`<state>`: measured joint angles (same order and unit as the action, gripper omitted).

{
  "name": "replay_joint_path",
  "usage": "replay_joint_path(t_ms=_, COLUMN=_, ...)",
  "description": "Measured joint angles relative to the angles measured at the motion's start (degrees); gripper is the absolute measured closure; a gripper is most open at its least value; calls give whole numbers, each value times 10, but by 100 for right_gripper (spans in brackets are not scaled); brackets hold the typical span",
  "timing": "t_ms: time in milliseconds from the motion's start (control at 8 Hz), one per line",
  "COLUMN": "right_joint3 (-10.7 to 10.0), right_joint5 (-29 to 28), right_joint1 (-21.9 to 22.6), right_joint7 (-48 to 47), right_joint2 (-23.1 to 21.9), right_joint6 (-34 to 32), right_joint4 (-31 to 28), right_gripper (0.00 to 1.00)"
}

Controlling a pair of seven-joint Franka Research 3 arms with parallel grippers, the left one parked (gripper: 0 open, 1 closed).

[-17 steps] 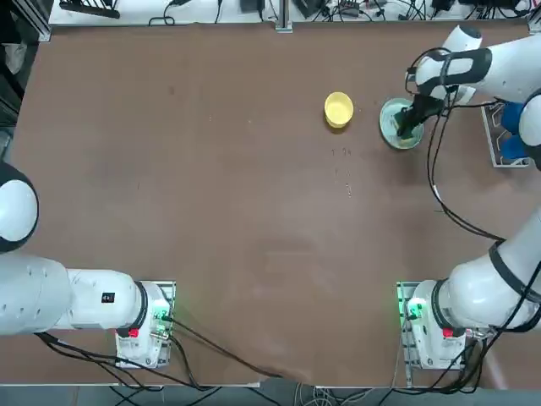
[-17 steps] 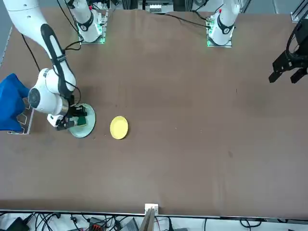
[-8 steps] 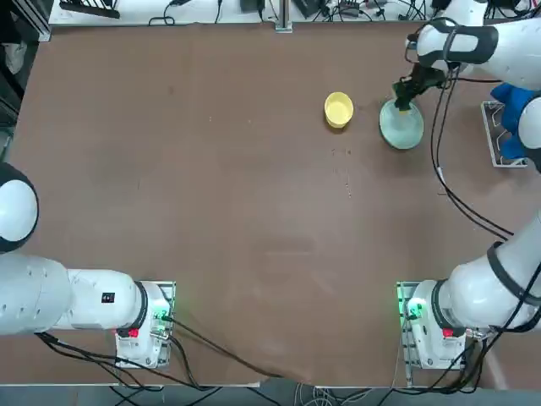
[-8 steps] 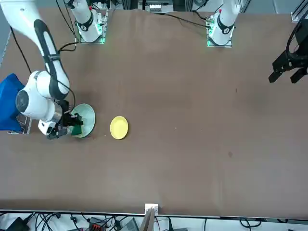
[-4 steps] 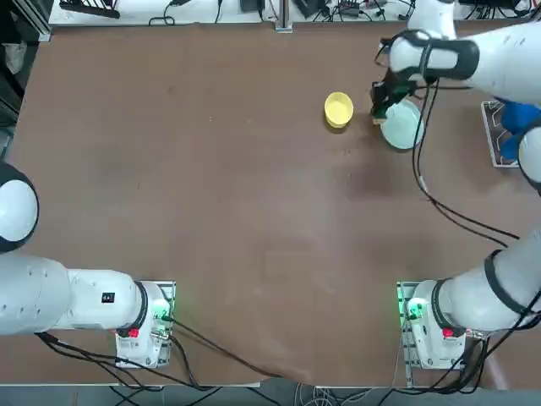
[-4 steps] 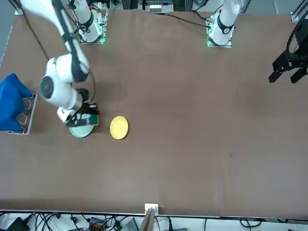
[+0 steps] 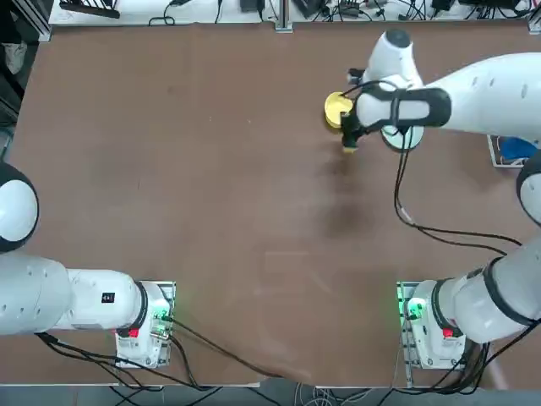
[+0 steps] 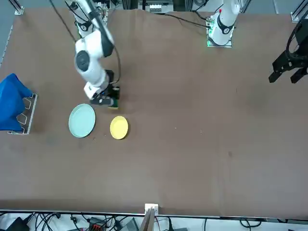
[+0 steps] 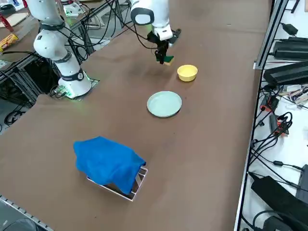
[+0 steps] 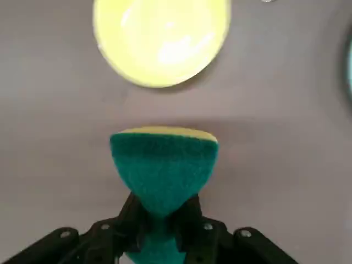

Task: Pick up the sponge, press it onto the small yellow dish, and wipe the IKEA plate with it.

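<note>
Pinching sponge (image 10: 161,165) in end effector (image 10: 160,220), dish (image 10: 161,38) ahead

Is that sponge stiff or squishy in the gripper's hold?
Probably squishy: the sponge pinches narrow where the right gripper clamps it and flares wide beyond. Likely light too, since it hangs clear of the table beside the small yellow dish without sagging.

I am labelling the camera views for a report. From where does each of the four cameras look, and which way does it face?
Top: overhead, looking down; both arm bases at the bottom edge.
Front: across the table, facing the robot; right arm at left.
Right side: raised at the robot's right, looking diagonally; right arm reaching over the table.
Right wrist: on the right arm, looking past its two fingers.
Shared: every view shows the right tool shut on the sponge near the small yellow dish.
</note>
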<state>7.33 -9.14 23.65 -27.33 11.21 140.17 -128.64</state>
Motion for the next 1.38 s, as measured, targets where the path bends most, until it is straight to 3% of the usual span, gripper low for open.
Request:
replay_joint_path(t_ms=500, right_joint3=0, right_joint5=0, right_joint1=65, right_joint7=-65, right_joint2=28, right_joint6=110, right_joint4=-50, right_gripper=71)
replay_joint_path(t_ms=1000, right_joint3=0, right_joint5=0, right_joint1=74, right_joint7=-65, right_joint2=41, right_joint6=149, right_joint4=-100, right_gripper=71)
replay_joint_path(t_ms=1375, right_joint3=12, right_joint5=0, right_joint1=76, right_joint7=-64, right_joint2=29, right_joint6=157, right_joint4=-130, right_gripper=70)
